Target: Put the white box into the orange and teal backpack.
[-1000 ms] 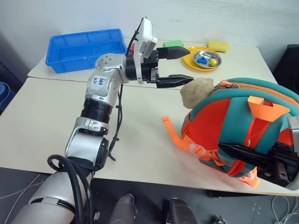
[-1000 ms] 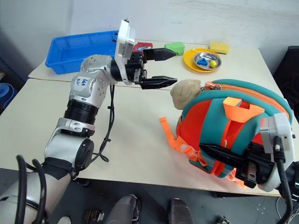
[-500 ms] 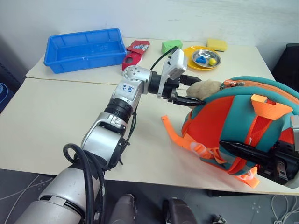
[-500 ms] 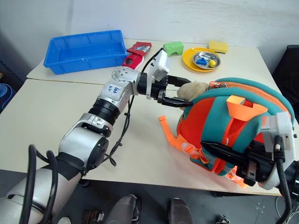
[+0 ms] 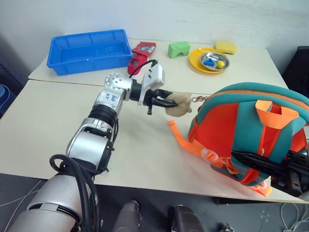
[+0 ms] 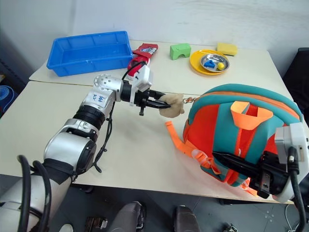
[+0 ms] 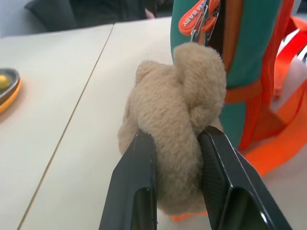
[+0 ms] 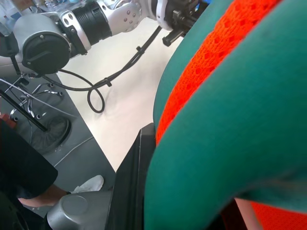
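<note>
I'm squeezing the left gripper [image 7: 175, 143] on the plush toy [image 7: 175, 120]; its fingers are pinching the tan fur from both sides. The toy is hanging off the zipper pull at the backpack's [image 5: 246, 125] far left corner, so the bag is lying just right of this claw. My right gripper [image 6: 241, 166] is clamped shut on the bag's near side. The white box? I'm not spotting it on the table [image 5: 58, 121]. I'm judging the zipper must open first, pulling leftward.
</note>
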